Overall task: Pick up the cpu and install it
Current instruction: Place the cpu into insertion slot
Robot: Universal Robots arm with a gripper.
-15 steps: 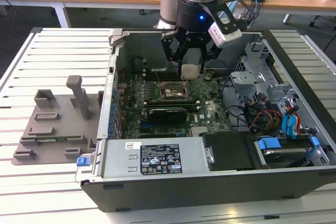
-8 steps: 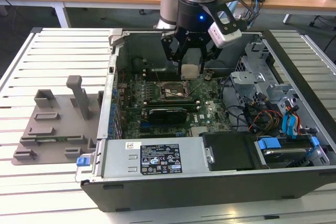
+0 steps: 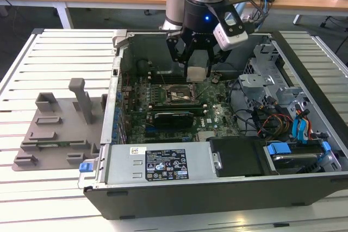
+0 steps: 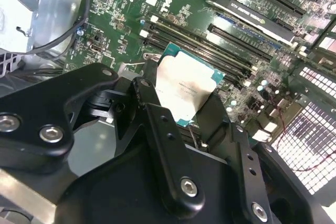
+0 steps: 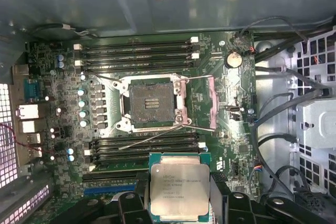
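Observation:
The cpu [image 5: 178, 184] is a flat square chip with a silver metal top and a thin green rim, and my gripper [image 5: 177, 195] is shut on it. In the second wrist view the cpu [image 4: 185, 87] sits between the black fingers [image 4: 152, 116], held above the green motherboard [image 4: 173, 3]. In the exterior view my gripper [image 3: 197, 69] hangs inside the open computer case with the cpu [image 3: 197, 71] in it, just above and slightly to the exterior view's right of the open socket [image 3: 178, 96]. The socket [image 5: 152, 102] lies bare, its metal frame lifted open.
Memory slots [image 5: 139, 51] flank the socket on both sides. Cables and a drive cage [image 3: 272, 96] fill the case's right part in the exterior view. A grey plastic tray [image 3: 60, 129] with upright posts lies on the slatted table, left of the case.

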